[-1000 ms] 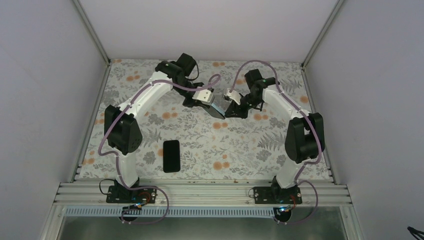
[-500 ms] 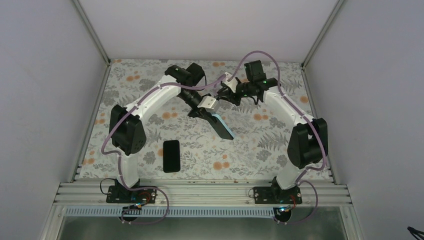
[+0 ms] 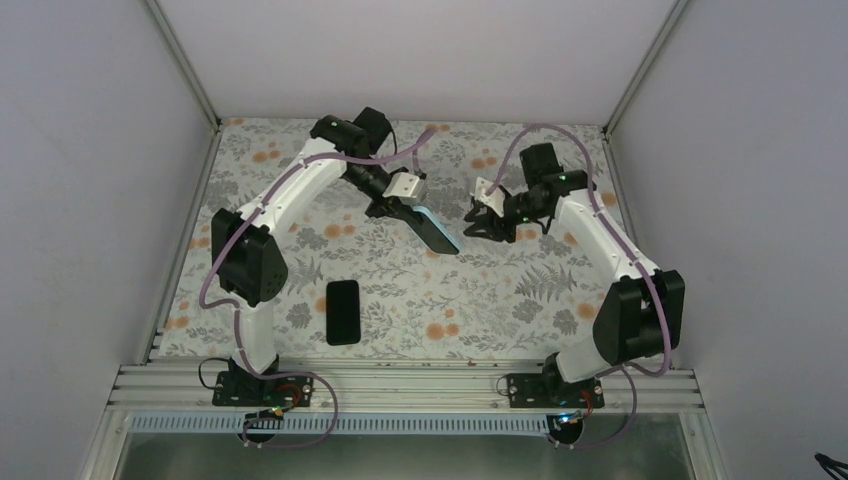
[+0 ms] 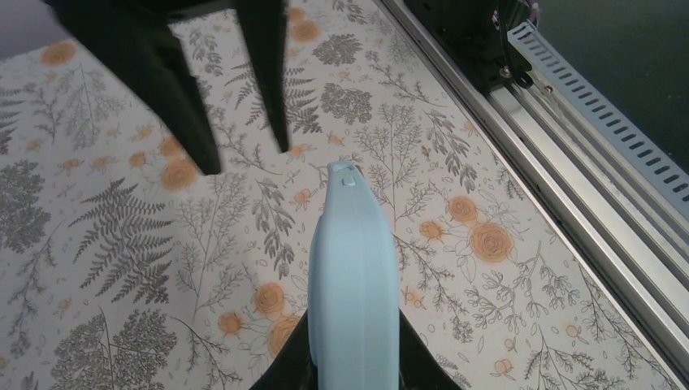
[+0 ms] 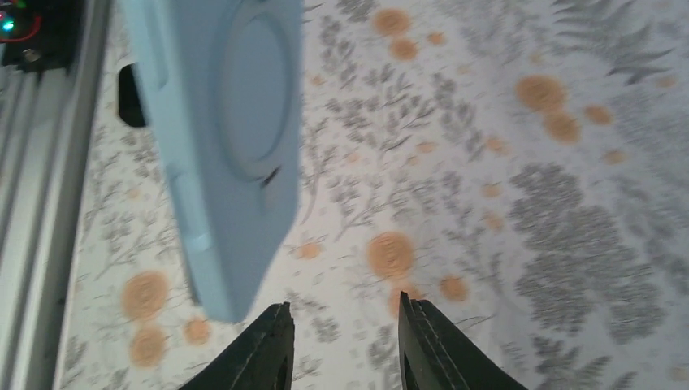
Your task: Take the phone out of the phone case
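Observation:
My left gripper [image 3: 411, 214] is shut on one end of the light blue phone case [image 3: 446, 233] and holds it tilted above the table. The phone [image 3: 433, 234] shows as a dark face inside the case. In the left wrist view the case's blue edge [image 4: 353, 276] sticks out from between my fingers [image 4: 284, 375]. My right gripper [image 3: 477, 216] hangs open just right of the case, not touching it. In the right wrist view its gripper [image 5: 341, 305] has nothing between its fingers, and the case's back [image 5: 227, 122] is up and to the left.
A second, all-black phone [image 3: 343, 311] lies flat on the floral tablecloth [image 3: 500, 300] near the front, left of centre. Aluminium rails [image 3: 400, 385] run along the near edge. White walls enclose the table on three sides.
The right gripper has come off the case, opened and moved out to the right. The left gripper still holds the case, which has swung down and then back a little.

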